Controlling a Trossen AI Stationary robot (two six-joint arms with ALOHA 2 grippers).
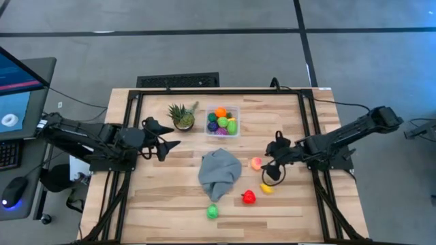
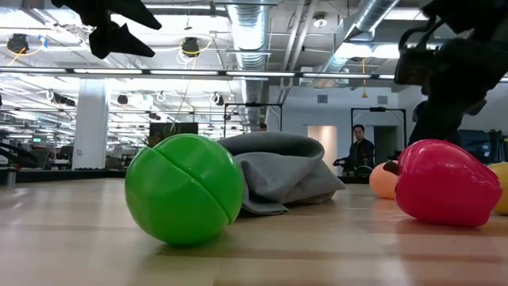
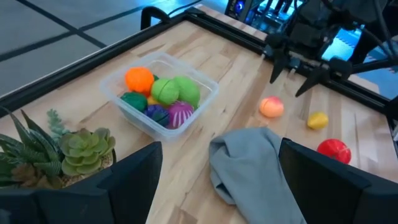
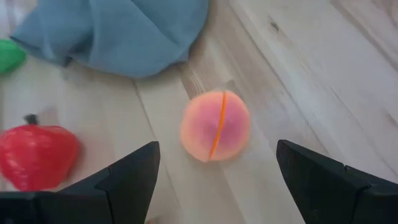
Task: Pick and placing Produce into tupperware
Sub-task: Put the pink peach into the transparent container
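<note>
- Partly done: several produce pieces already in the tupperware (image 1: 223, 120) — orange, green, purple among them.
- Still out on the worktop (image 1: 163, 197): a peach-coloured piece (image 4: 215, 125), a small yellow piece (image 1: 266, 189), a red piece (image 1: 248, 197) and a green ball (image 1: 212, 211); four by the high view.
- Grey cloth (image 1: 220, 173) crumpled between the tupperware and the loose pieces; whether anything lies under it, impossible to tell.
- Right jaws (image 4: 216, 168) spread wide and empty, poised over the peach-coloured piece, which sits centred between the two fingers and just ahead of their tips, apparently untouched.
- Red piece off to one side of the right jaws, outside the gap.
- Likely next pick, judging by the alignment: the peach-coloured piece.
- Left jaws (image 3: 219, 165) wide apart, holding nothing, hanging above the worktop beside a potted plant (image 1: 182, 116), tupperware ahead of them.
</note>
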